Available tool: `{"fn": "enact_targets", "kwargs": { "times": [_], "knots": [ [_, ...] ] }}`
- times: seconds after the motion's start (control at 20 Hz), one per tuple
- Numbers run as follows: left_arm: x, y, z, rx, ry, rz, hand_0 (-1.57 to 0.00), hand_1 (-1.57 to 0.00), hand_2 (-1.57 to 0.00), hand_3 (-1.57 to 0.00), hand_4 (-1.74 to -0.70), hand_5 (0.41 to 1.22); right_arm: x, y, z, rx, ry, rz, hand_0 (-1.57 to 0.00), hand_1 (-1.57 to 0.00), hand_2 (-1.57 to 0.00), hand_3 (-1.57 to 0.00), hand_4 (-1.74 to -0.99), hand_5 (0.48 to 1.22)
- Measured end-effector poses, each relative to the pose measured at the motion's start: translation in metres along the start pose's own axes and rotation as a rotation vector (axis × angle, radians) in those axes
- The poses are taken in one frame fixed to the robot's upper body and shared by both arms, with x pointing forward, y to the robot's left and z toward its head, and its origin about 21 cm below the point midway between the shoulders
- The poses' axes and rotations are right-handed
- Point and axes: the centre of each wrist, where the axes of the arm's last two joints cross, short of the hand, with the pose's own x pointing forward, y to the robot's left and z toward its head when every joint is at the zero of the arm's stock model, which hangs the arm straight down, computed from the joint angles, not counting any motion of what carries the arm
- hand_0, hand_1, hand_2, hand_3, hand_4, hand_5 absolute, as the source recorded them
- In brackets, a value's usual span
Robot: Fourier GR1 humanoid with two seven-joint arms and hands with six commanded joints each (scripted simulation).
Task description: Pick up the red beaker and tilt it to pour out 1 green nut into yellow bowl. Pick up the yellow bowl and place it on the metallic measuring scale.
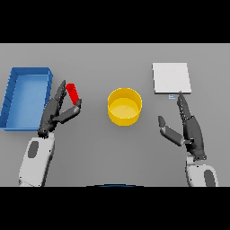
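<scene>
My left robot hand (58,110) has the red beaker (72,92) between its relaxed fingers and thumb, not yet clasped; the yellow bowl (124,106) sits just beyond it to the right, seemingly without a nut. My right robot hand (187,128) rests slack, its fingertips near the metallic measuring scale (171,78), so pouring and bowl placement remain; I read no writing.

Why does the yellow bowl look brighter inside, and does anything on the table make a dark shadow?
In the head view, the yellow bowl shows a paler floor and darker outer wall, so light seems to come from above; the grey table is evenly lit, no strong shadows or glare; the red beaker by the left hand looks flat-coloured.
</scene>
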Motion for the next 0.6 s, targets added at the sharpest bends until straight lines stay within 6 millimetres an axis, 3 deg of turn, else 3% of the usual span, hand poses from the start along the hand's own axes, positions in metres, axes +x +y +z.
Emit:
{"fn": "enact_targets", "kwargs": {
  "times": [0.15, 0.6],
  "knots": [
    [-0.005, -0.002, -0.016, -0.003, 0.016, 0.008, 0.00, 0.00, 0.00, 0.00, -1.33, 0.714, 0.000, -0.001, 0.000, 0.002, 0.013, 0.003, 0.00, 0.00, 0.00, 0.00, -1.338, 0.688],
    [0.006, -0.007, -0.049, -0.036, 0.018, -0.006, 0.00, 0.00, 0.00, 0.00, -1.32, 0.710, -0.004, -0.002, 0.001, -0.002, 0.010, -0.003, 0.00, 0.00, 0.00, 0.00, -1.315, 0.682]
  ]
}}
